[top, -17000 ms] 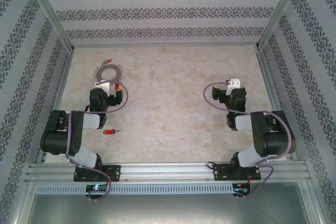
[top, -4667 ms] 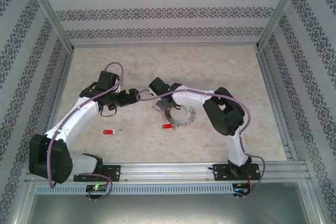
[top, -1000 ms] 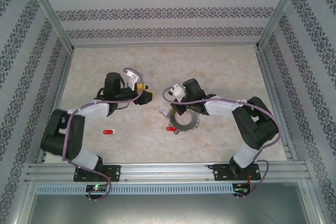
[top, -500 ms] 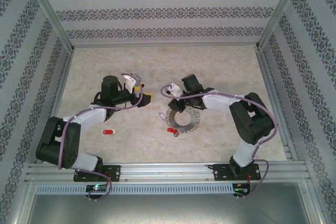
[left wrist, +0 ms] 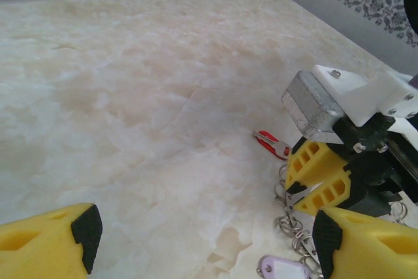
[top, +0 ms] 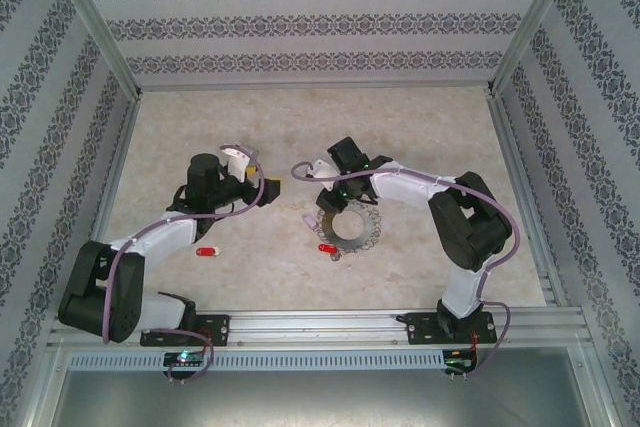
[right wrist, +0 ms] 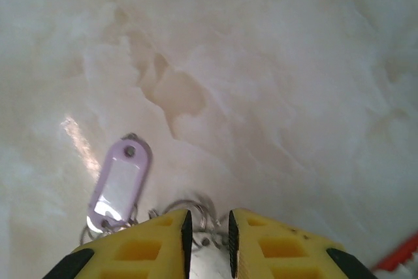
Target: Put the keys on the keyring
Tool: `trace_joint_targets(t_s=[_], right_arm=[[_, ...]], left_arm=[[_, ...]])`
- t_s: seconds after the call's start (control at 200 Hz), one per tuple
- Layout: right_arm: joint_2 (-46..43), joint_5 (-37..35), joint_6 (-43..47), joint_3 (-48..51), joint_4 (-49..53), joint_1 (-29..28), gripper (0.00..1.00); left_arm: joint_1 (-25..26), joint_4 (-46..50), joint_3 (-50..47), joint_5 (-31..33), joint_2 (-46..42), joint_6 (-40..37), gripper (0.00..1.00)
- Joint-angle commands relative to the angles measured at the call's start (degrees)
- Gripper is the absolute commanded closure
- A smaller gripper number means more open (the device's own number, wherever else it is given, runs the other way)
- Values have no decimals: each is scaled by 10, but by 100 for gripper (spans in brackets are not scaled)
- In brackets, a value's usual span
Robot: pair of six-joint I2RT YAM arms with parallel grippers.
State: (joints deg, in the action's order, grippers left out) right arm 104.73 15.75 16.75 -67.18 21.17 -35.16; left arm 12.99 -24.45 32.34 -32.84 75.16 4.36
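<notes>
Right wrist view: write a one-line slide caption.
Right gripper at the keyring, lilac tag lying on the table.

Tabletop stock, counted
Red-headed keys: two. Keyring: one. Lilac tag: one.

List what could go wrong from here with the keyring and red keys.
1. The right gripper has its jaws narrowly apart around loops of the keyring; pulling away may snag and drag it.
2. The left gripper, wide open, is close beside it; the arms might collide.
3. One red key lies flat on the table; a pinch could slip.
</notes>
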Motion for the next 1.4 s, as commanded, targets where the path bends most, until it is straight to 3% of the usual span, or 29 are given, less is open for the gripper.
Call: trace_joint_targets(t_s=[0.0,0.175,0.405,0.754,0.899,0.999,1.119,1.209,1.394], right_arm=[[-22,-71,14,-24,96,-16,78],[-20,-103,55,-7,91,-23,85],[-4,-74,122,-5,79,-45,92],[25,-91,153,-25,58,-49,90],[42,-140,54,-77,85,-49,81],[44,-199,-137,-119,126,-61,76],[-2,-220,-295,-75,102,-84,73],[3,-234,-346,-78,108,-90,72],[52,-263,-365,-120,144,-93,70]], left_arm=[[-3,-27,-17,34,-28,31,15],[3,-40,-35,57,-42,35,15],[6,-53,-50,89,-42,54,15],[6,-61,-67,106,-51,62,15],[6,-59,-66,112,-49,66,14],[6,-41,-61,118,-50,70,14],[6,-48,-68,131,-53,78,14],[7,-62,-72,141,-44,85,14],[7,-74,-61,141,-21,91,14]])
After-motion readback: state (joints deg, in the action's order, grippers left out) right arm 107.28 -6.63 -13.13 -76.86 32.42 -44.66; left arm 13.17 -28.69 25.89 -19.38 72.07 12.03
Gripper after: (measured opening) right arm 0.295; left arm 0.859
